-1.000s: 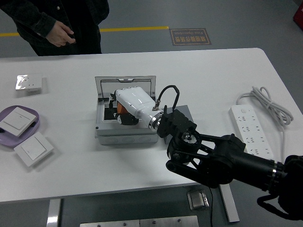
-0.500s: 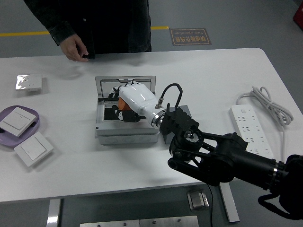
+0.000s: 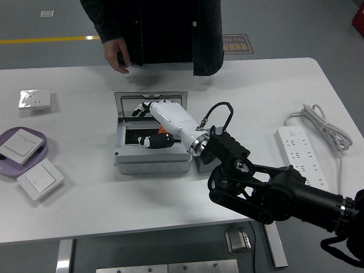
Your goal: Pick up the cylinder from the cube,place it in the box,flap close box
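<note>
A: What changed just now?

B: The right robot hand [image 3: 149, 124] opened inside the box [image 3: 152, 156]. Its fingers are spread apart, holding nothing.

A: Where's the cylinder [image 3: 164, 132]?

B: That little orange bit inside the box, just under the hand. So the lid [image 3: 151, 98] probably gets flapped shut next.

The right hand [image 3: 156, 122] covers much of the box [image 3: 151, 156] interior; an orange object [image 3: 163, 130] peeks beneath it, too hidden to identify. The cube [image 3: 203, 165] at the box's 3 o'clock is mostly behind the forearm. The person [image 3: 153, 34] at 12 o'clock is cut off above the chest. The power strip [image 3: 301, 156] cable runs down behind the robot arm.
</note>
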Tool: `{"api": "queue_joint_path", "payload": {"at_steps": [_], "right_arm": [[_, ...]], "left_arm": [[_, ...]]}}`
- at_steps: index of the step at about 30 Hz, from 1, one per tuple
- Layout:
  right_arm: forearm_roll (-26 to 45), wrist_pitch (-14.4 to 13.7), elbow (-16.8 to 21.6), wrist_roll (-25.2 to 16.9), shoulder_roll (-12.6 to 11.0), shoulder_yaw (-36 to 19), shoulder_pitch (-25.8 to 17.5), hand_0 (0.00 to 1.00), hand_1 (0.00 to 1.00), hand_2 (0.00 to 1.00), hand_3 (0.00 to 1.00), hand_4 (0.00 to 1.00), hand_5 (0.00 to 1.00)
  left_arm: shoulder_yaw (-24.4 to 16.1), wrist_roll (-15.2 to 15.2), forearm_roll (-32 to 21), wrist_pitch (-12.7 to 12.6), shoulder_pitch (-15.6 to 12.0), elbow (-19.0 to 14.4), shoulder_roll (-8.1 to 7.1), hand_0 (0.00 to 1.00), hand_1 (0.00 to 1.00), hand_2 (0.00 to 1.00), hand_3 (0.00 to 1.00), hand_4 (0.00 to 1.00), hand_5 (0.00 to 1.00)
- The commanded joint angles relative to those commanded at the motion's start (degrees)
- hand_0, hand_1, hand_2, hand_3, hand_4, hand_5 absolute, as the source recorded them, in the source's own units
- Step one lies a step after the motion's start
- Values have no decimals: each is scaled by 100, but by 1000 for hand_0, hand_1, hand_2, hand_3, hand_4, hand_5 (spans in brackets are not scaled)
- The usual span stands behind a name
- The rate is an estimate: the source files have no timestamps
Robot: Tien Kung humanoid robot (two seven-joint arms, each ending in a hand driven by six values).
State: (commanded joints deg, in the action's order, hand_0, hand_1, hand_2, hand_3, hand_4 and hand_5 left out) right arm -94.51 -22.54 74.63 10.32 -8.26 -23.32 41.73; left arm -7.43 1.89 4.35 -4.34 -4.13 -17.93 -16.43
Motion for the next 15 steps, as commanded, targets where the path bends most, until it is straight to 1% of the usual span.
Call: {"api": "queue_joint_path", "payload": {"at_steps": [4, 7, 8, 11, 13, 14, 15], "right_arm": [[880, -73, 524, -151, -324, -78, 112, 837, 714, 676, 715, 805, 305], [1424, -83, 815, -207, -494, -155, 312, 837, 714, 676, 715, 805, 305], [1610, -80, 834, -219, -537, -175, 399, 790, 687, 655, 682, 799, 337], [2048, -61, 681, -263, -603, -181, 628, 790, 687, 655, 682, 799, 337], [2352, -41, 468, -293, -626, -149, 793, 790, 687, 655, 682, 799, 337], [2492, -28, 369, -299, -634, -134, 860, 759, 672, 646, 680, 790, 343], [2604, -18, 283, -306, -637, -118, 912, 759, 672, 646, 680, 790, 343]], "left_arm": [[-1, -5, 6, 0, 5, 0, 14, 617, 625, 594, 624, 708, 244], [-2, -5, 10, 0, 16, 0, 6, 617, 625, 594, 624, 708, 244], [-1, -4, 9, -1, 20, 0, 2, 618, 626, 593, 624, 709, 246], [-1, -2, 11, 0, 34, -1, -10, 618, 626, 593, 624, 709, 246], [4, -1, 8, 0, 42, -2, -17, 618, 626, 593, 624, 709, 246], [8, -1, 4, 0, 46, -2, -21, 617, 626, 594, 624, 709, 245], [14, -2, -3, -1, 47, -1, -23, 617, 626, 594, 624, 709, 245]]}}
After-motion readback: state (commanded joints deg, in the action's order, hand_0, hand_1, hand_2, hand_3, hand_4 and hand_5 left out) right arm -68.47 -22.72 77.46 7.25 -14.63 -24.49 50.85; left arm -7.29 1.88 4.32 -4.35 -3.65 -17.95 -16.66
